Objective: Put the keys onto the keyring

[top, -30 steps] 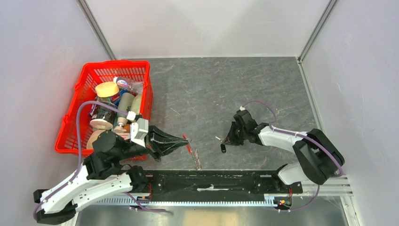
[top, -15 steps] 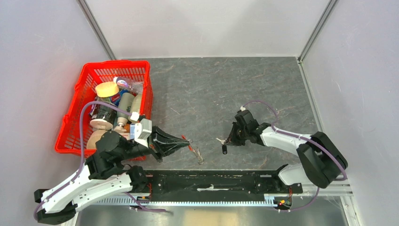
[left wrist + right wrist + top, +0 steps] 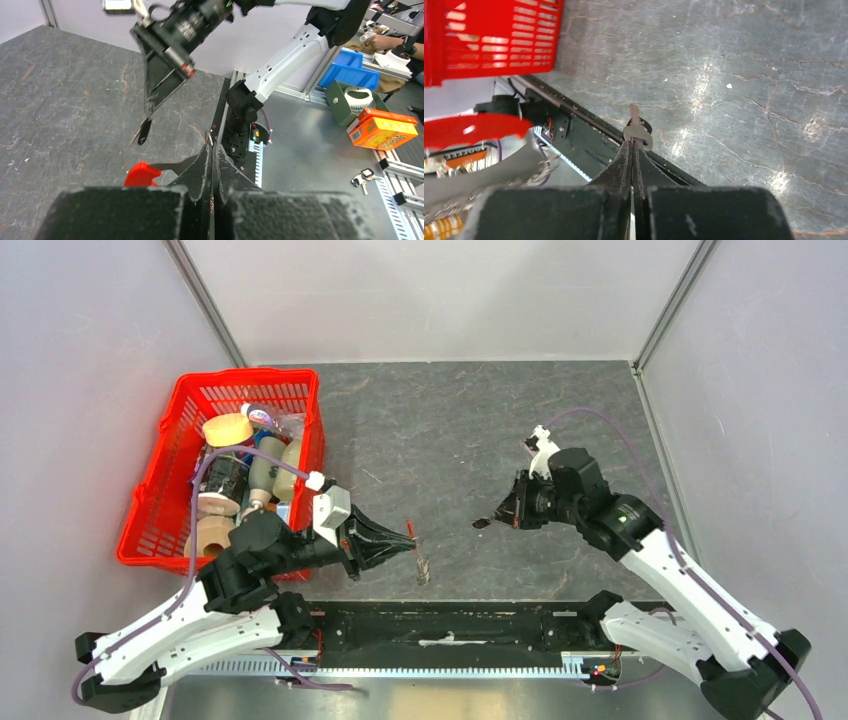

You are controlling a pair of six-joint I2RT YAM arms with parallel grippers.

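My left gripper is shut on the keyring. Its grey metal loop hangs below the fingertips and its red strip shows at the tips. In the left wrist view the left gripper is pressed together, with the red strip sticking out to the left. My right gripper is shut on the keys, held above the table to the right of the keyring. The black fob dangles from it, also seen hanging below the right fingertips. The silver key sticks out past the shut right gripper.
A red basket with several bottles and jars stands at the left, behind my left arm, and its wall shows in the right wrist view. A black rail runs along the near table edge. Grey walls enclose the table.
The right gripper shut on the keys and lifted them off the table, moving up and to the right. The left gripper carried the keyring slightly to the right.
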